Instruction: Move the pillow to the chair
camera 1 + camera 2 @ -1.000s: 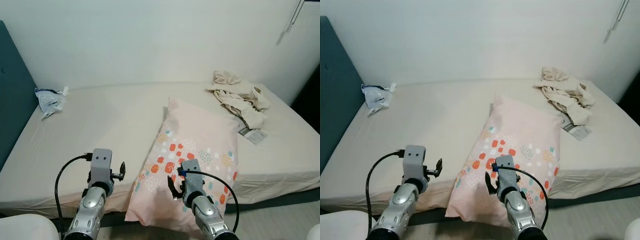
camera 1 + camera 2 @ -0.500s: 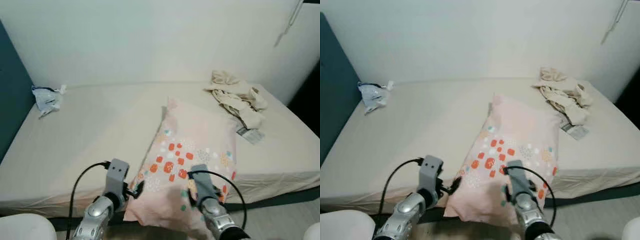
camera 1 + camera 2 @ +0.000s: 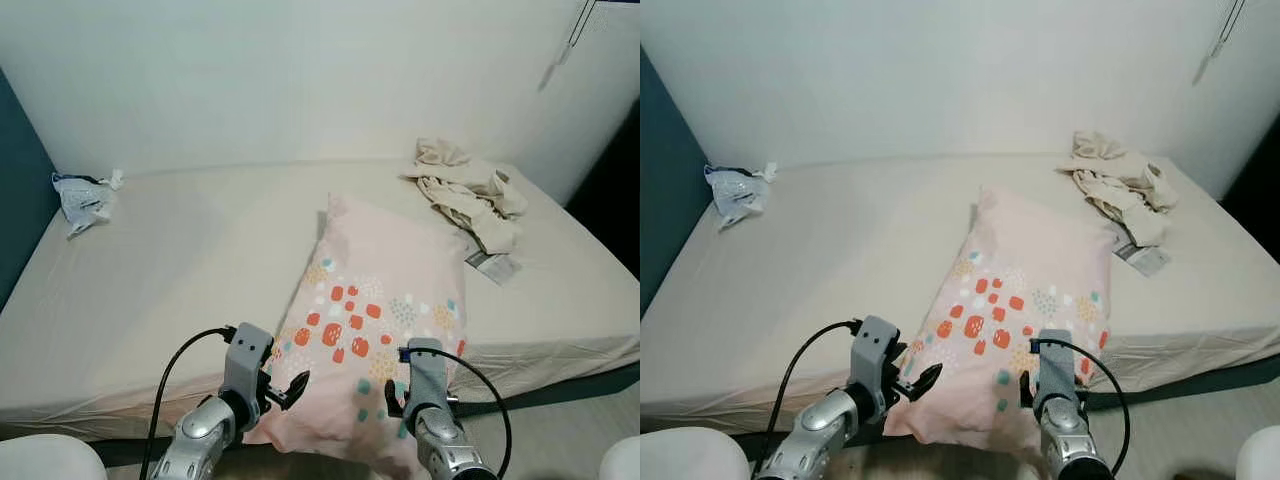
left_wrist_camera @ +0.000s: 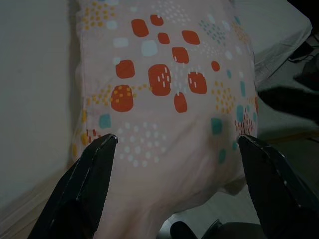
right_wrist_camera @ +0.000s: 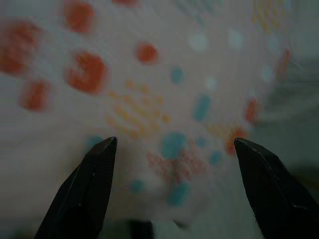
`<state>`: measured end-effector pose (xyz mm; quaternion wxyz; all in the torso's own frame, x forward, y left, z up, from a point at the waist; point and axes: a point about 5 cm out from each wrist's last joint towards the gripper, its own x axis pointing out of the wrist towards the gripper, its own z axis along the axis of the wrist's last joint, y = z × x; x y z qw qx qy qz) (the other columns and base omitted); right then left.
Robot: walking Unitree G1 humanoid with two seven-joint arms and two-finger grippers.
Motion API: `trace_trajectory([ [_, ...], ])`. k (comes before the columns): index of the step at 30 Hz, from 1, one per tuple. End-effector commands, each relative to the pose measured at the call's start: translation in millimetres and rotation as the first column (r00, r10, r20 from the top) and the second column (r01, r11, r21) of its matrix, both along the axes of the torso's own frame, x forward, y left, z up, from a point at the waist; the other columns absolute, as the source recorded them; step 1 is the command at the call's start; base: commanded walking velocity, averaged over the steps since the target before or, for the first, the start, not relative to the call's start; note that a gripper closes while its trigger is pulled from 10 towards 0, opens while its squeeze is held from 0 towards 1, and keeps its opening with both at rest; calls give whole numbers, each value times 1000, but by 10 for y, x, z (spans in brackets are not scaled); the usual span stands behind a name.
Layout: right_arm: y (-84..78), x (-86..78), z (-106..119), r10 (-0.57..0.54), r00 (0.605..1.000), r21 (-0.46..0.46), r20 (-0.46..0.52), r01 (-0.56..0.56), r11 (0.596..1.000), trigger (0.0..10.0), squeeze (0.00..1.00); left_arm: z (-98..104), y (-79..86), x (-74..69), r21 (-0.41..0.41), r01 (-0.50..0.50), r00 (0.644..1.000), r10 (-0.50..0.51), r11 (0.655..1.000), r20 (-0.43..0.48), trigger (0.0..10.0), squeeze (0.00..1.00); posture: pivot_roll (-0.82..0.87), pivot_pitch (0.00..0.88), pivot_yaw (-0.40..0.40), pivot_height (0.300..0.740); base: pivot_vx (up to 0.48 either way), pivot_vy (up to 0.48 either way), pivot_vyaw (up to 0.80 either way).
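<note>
A pink pillow (image 3: 385, 300) with red, teal and yellow spots lies on the bed (image 3: 190, 270), its near end hanging over the mattress edge toward the robot. Both silver arms reach in from below, one at each side of that overhanging end.

The left gripper (image 3: 285, 388) sits at the pillow's lower left corner, its black fingers (image 4: 82, 191) spread wide; in the left wrist view the spotted fabric lies between and beyond the two tips, and whether they touch it cannot be told. The right gripper (image 5: 174, 149) hovers over the pillow's lower right part, its fingers (image 5: 87, 186) likewise spread wide, with blurred spotted cloth close ahead of them. A black cable (image 3: 170, 375) loops from the left wrist, another (image 3: 480, 375) from the right.

Beyond the right gripper, right beside the pillow's far right corner, a heap of beige clothes (image 3: 465, 190) lies on the sheet near the wall, with a small printed card (image 3: 492, 266) just below it. Far off to the left gripper's outer side, a crumpled plastic bag (image 3: 82, 196) rests beside the dark teal headboard (image 3: 15, 200).
</note>
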<state>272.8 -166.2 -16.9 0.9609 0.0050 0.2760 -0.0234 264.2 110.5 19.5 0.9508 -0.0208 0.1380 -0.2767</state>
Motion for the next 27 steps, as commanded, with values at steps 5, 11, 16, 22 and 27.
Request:
trace_trajectory([
  [5,178,-58,3,201,978,108,51,-206,973,10000,0,-51,-28,-17,17,16,1000,-15,1000,-26,10000,0,-80,25,-52,689,0,0,0],
  [11,104,-215,21,200,976,193,88,-214,958,10000,0,-68,-17,1,27,12,999,-11,1000,-35,10000,0,-76,6,-63,689,0,0,0],
  [16,41,-330,-51,173,982,200,68,-184,962,10000,0,-65,12,19,38,-16,1000,17,999,-16,10000,0,-74,0,-65,689,0,0,0],
  [22,21,-328,-57,115,991,200,69,-127,972,10000,0,-72,39,18,35,-36,999,37,999,-17,10000,0,-69,0,-65,689,0,0,0],
  [27,-86,-350,-140,96,995,96,-19,-94,991,10000,0,-79,86,18,58,-79,997,79,995,1,10000,0,-69,0,-58,689,0,0,0],
])
